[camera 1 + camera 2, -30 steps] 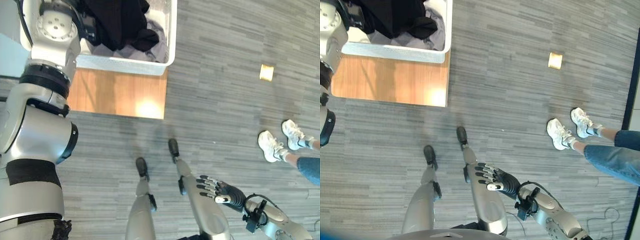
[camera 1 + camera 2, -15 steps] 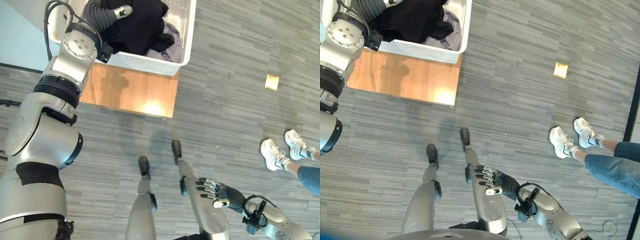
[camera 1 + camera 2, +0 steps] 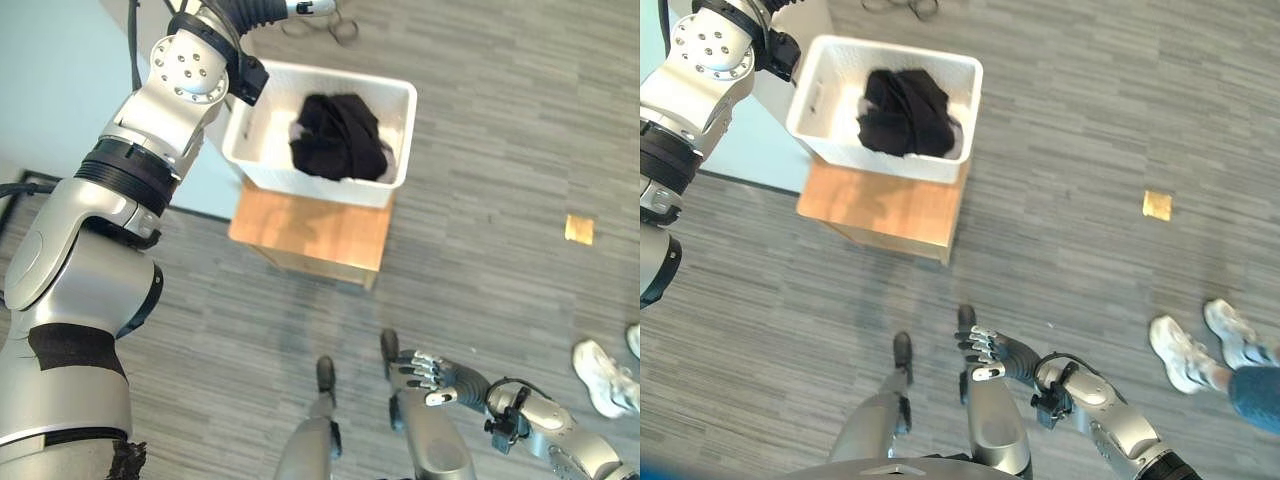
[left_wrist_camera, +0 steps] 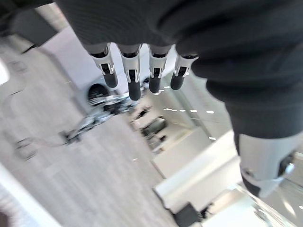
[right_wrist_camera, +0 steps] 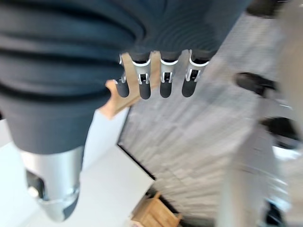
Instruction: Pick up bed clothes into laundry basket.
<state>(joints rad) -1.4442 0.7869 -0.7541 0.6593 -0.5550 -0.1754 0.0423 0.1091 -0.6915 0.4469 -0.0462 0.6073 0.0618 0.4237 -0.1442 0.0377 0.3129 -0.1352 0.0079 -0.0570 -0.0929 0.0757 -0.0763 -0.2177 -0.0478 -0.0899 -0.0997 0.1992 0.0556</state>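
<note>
Grey plank floor; black clothes (image 3: 340,135) lay in the white basket (image 3: 405,140) on a wooden stand (image 3: 320,232).
Left hand (image 4: 142,71) was raised past the basket, fingers straight, empty; right hand (image 3: 425,370) hung low, fingers relaxed. Best to keep the withdrawal clear of the rim.

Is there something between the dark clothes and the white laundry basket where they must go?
Nothing visible stands between them: the dark clothes already lie inside the white laundry basket, which sits on a wooden stand. The left hand is open beyond the basket's far rim, and the right hand hangs open, in front of the robot's leg.
</note>
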